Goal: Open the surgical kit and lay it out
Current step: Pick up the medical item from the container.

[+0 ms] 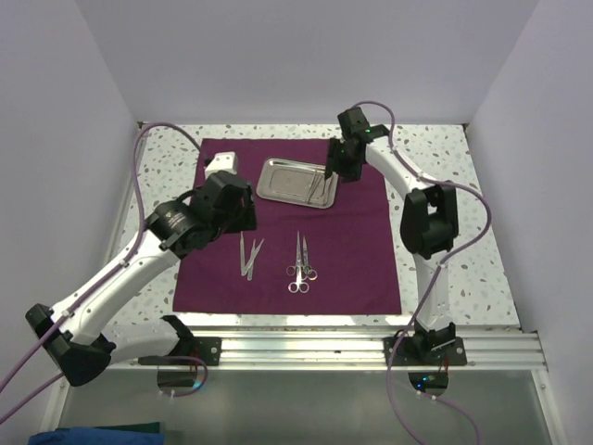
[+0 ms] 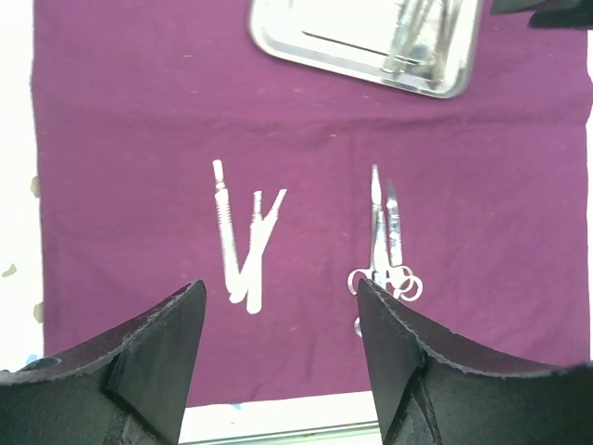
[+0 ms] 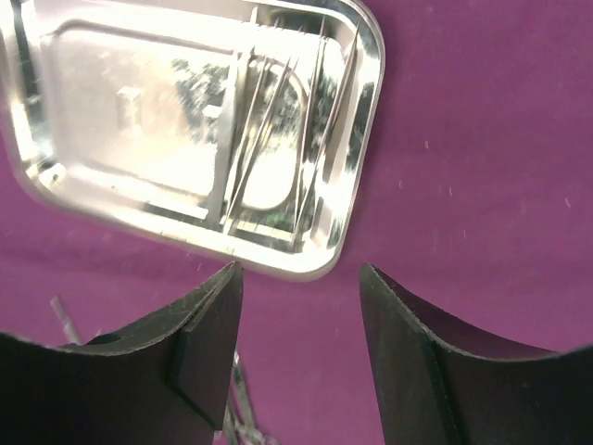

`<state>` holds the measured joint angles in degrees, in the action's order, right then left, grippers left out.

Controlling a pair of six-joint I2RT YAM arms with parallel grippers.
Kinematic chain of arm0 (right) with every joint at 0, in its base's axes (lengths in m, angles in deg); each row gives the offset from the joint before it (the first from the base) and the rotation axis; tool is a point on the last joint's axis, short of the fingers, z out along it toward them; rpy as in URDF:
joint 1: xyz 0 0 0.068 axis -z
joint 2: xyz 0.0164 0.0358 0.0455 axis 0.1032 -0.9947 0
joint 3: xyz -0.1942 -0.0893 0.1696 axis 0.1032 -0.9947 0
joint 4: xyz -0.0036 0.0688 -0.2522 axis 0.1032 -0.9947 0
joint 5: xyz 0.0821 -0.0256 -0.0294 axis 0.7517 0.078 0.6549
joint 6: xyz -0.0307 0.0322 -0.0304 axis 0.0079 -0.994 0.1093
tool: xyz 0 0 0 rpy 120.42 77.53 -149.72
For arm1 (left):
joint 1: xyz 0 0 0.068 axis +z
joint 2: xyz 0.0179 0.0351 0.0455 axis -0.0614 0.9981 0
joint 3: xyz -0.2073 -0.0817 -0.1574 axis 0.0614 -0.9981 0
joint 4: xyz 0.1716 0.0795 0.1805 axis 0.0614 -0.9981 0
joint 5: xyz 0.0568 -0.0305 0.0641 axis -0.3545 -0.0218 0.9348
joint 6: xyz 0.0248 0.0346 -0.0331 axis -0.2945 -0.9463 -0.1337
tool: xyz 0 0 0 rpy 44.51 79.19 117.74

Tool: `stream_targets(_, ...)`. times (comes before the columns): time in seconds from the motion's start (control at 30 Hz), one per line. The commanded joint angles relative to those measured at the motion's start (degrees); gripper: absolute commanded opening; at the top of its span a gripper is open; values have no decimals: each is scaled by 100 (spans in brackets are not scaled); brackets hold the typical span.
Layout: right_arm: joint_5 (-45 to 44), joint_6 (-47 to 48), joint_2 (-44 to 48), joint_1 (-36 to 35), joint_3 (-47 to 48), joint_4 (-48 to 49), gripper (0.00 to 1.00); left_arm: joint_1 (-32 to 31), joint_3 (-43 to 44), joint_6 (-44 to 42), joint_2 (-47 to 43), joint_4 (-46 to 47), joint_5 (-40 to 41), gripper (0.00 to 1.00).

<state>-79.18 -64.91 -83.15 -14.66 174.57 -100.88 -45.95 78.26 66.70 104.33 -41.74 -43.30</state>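
Note:
The maroon cloth [image 1: 352, 250] lies spread flat on the table. A shiny steel tray [image 1: 287, 181] sits at its far middle, with thin instruments [image 3: 278, 120] lying at its right end. Tweezers and a handle [image 1: 249, 255] and ring-handled scissors and forceps [image 1: 300, 263] lie side by side on the cloth; they also show in the left wrist view [image 2: 246, 236] [image 2: 384, 241]. My left gripper [image 2: 281, 289] is open and empty above the cloth's left part. My right gripper [image 3: 298, 269] is open and empty, hovering over the tray's right end.
White walls close in the speckled table [image 1: 482, 269] on three sides. An aluminium rail [image 1: 306, 350] runs along the near edge.

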Motion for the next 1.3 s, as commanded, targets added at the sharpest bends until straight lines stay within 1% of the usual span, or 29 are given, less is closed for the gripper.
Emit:
stream_targets(0.0,-224,73,-397,-78,620,-283,56,191,-127,-162,-347,-258,109,70)
stream_targets(0.23,-232,-33,-960,-201,1068,-186,56,438,-250,-531,-365,-170,-199,71)
stream_targets(0.33,-233,-112,-1109,-245,1139,-143,56,473,-215,-593,-312,-152,-217,71)
stream_targets(0.5,-241,-174,-1285,-289,1201,-99,56,657,-189,-962,-190,-11,-304,71)
stream_targets(0.9,-715,-121,-1857,-315,1446,-186,56,851,-224,-1305,-110,6,-296,71)
stream_targets(1.0,-1014,-16,-2014,-376,1666,-432,53,904,-224,-1366,-75,24,-313,71)
stream_targets(1.07,-1321,37,-2076,-455,1754,-599,49,930,-224,-1401,-49,32,-313,71)
stream_targets(1.1,-1410,81,-2120,-473,1772,-678,44,947,-215,-1410,-49,41,-313,71)
stream_targets(1.17,-1568,81,-2164,-544,1728,-731,40,974,-224,-1446,-40,33,-296,71)
stream_targets(1.2,-1638,81,-2208,-587,1667,-766,35,983,-224,-1463,-40,24,-278,71)
stream_targets(1.27,-1674,20,-2252,-614,1605,-793,30,992,-224,-1481,-57,-11,-243,71)
